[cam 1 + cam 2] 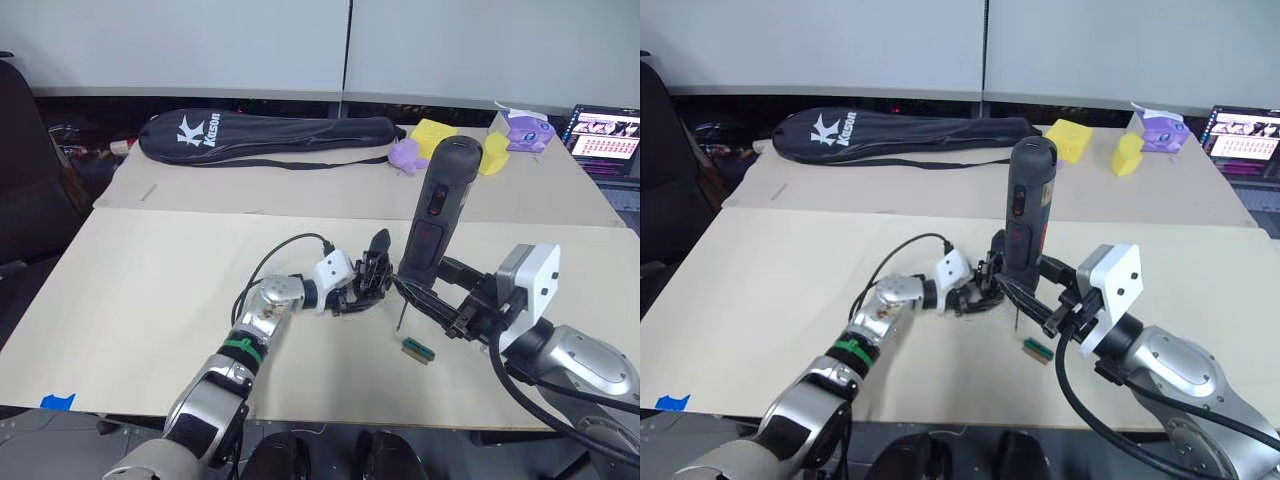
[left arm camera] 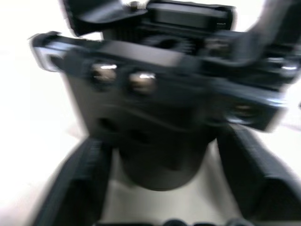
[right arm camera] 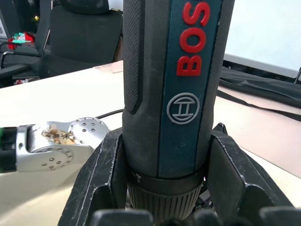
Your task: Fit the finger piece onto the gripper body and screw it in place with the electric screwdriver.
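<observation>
My left gripper (image 1: pixel 366 288) is closing on the gripper body (image 1: pixel 372 274), a small black blocky assembly at the table's middle. In the left wrist view the gripper body (image 2: pixel 160 108) sits between the two fingers (image 2: pixel 75 188). The finger piece (image 1: pixel 379 243), a black pointed fin, stands up from the body's top. My right gripper (image 1: pixel 428 284) is shut on the lower end of the electric screwdriver (image 1: pixel 437 205), which it holds upright just right of the body. Its thin bit (image 1: pixel 401 315) points down at the table beside the body. The screwdriver's barrel (image 3: pixel 174 94) stands between the right fingers (image 3: pixel 99 179).
A tiny green block (image 1: pixel 417 349) lies on the table near the bit. At the back lie a long black racket bag (image 1: pixel 270 135), yellow foam blocks (image 1: pixel 432 135), purple toys (image 1: pixel 405 155) and a laptop (image 1: pixel 605 135). A black chair (image 1: pixel 25 180) stands at left.
</observation>
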Action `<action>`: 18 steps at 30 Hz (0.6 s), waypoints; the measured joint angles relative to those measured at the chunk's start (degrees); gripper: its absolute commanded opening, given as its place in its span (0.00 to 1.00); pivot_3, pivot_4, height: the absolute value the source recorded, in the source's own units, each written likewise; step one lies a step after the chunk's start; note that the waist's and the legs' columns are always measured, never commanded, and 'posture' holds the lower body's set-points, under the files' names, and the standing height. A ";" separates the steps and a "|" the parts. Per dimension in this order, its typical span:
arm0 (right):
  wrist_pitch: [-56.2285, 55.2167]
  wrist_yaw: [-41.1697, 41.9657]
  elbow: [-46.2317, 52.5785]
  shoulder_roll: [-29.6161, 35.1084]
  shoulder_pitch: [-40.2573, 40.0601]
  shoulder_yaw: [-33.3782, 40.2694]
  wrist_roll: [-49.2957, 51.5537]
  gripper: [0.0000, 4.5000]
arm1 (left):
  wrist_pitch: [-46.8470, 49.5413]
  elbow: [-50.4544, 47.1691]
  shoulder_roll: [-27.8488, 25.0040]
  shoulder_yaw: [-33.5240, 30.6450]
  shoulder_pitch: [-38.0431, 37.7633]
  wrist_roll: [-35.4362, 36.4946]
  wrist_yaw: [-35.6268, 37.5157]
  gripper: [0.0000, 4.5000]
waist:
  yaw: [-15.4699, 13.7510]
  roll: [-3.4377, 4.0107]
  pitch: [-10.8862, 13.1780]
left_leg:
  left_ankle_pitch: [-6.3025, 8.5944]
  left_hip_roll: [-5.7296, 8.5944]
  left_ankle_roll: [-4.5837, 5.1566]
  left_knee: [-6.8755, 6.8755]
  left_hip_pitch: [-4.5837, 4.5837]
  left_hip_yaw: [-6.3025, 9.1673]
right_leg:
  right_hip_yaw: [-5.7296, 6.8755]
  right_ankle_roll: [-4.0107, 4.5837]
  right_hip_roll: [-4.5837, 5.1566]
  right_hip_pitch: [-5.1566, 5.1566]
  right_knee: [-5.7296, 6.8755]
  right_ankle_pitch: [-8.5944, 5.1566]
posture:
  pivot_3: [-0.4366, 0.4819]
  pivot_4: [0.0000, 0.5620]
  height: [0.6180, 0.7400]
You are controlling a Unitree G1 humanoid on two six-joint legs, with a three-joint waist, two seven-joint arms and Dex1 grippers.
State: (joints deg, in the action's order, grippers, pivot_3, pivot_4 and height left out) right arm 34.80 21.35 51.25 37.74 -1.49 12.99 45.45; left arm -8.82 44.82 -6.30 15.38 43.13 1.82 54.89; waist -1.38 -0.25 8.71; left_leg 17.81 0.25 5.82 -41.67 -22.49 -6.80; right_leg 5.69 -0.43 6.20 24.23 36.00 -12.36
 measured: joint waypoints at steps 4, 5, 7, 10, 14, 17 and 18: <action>0.00 0.80 0.48 0.05 -0.30 0.83 1.00 0.43 | -5.04 7.76 -0.05 -0.01 4.57 0.32 8.40 0.51 | 0.08 -0.01 0.00 | 0.00 0.00 0.01 0.00 -0.13 -0.02 | 0.16 0.00 -0.06 0.12 -0.02 0.00 | 0.48 0.27 1.00; 0.00 1.04 0.69 0.13 -0.35 1.02 1.12 0.43 | -6.21 9.66 -0.15 -0.02 5.71 0.36 10.72 0.51 | 0.13 -0.01 0.00 | 0.00 0.00 0.01 0.00 -0.16 -0.02 | 0.19 0.00 -0.08 0.14 -0.04 0.00 | 0.48 0.27 1.00; 0.00 1.17 1.08 0.27 -0.38 1.13 2.07 0.43 | -7.85 14.11 0.17 -0.28 8.37 0.36 14.41 0.51 | 0.11 -0.02 0.01 | 0.01 0.01 0.02 -0.01 -0.26 0.00 | 0.28 0.00 -0.09 0.16 -0.08 0.00 | 0.48 0.27 1.00; 0.03 1.17 1.58 0.76 -0.33 1.14 3.17 0.43 | -8.96 20.37 1.13 -0.66 12.69 -0.42 16.11 0.51 | 0.03 -0.03 0.02 | 0.02 0.05 0.06 -0.08 -0.39 0.05 | 0.35 -0.03 -0.10 0.21 -0.12 0.02 | 0.48 0.27 1.00; 0.18 0.89 1.82 1.29 0.02 1.14 4.24 0.43 | -10.97 24.88 2.26 -0.73 15.83 -2.90 15.19 0.51 | 0.00 -0.04 0.03 | 0.06 0.06 0.13 -0.08 -0.40 0.05 | 0.34 -0.08 -0.09 0.19 -0.17 0.04 | 0.48 0.27 1.00; 0.42 -0.09 2.03 1.31 0.52 1.08 5.26 0.43 | -11.11 26.00 2.19 -1.51 16.38 -3.69 15.62 0.83 | 0.01 -0.04 0.03 | 0.07 0.06 0.15 -0.09 -0.40 0.06 | 0.35 -0.09 -0.08 0.17 -0.18 0.04 | 0.48 0.27 1.00; 0.49 -0.42 2.15 1.33 0.60 1.05 5.32 0.43 | -11.21 26.04 2.18 -1.73 16.36 -3.89 16.24 0.93 | 0.01 -0.04 0.03 | 0.07 0.06 0.15 -0.10 -0.40 0.07 | 0.35 -0.09 -0.07 0.18 -0.18 0.04 | 0.48 0.27 1.00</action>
State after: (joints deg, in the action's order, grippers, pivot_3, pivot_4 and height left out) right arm 35.29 20.93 53.40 39.07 -0.89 14.04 50.77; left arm -20.03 70.86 -4.12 13.66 59.49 -2.07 71.13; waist -1.37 -0.29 8.74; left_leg 17.88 0.31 5.97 -41.76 -22.89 -6.73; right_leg 6.04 -0.52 6.13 24.41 35.82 -12.32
